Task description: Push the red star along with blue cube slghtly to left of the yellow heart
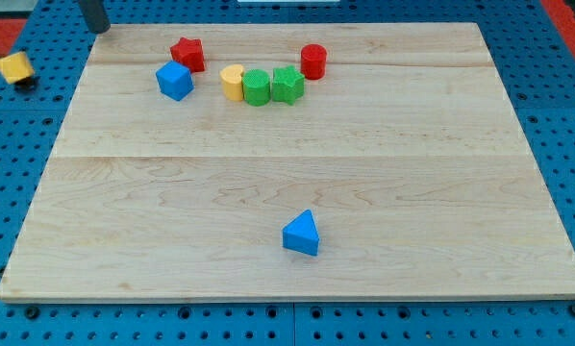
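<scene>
Red star (187,54) lies near the board's top edge, toward the view's left, with the blue cube (174,81) just below it and slightly to its left; the two appear to touch or nearly touch. To their right, a small gap away, sits the yellow heart (233,82), the leftmost piece of a close row: a green block (257,87) pressed against it, then a second green block (287,85), their shapes unclear. A red cylinder (312,61) stands just up and right of that row. A blue triangular block (302,234) lies alone, well apart, low on the wooden board (287,173). A yellow block (15,66) rests off the board on the blue pegboard at the view's left. The dark rod enters at the view's top left and stands upright; my tip (98,29) meets the board's top-left corner, clear of every block, up and left of the red star. It carries no jaws and touches nothing but the surface.
</scene>
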### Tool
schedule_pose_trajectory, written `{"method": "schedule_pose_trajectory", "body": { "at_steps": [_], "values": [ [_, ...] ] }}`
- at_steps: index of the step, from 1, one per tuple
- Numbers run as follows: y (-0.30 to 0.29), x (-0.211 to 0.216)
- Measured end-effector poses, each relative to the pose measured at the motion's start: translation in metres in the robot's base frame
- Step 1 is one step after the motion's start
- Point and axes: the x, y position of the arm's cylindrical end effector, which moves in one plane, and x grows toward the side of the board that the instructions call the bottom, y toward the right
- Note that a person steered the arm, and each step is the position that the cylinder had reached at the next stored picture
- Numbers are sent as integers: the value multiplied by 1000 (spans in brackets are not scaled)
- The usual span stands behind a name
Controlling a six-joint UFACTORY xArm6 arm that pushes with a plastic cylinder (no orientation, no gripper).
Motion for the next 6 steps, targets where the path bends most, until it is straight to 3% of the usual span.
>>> {"method": "schedule_pose_trajectory", "body": {
  "at_steps": [2, 3, 5, 6],
  "values": [
    [161, 11],
    [146, 18],
    [114, 83],
    [115, 78]
  ]
}}
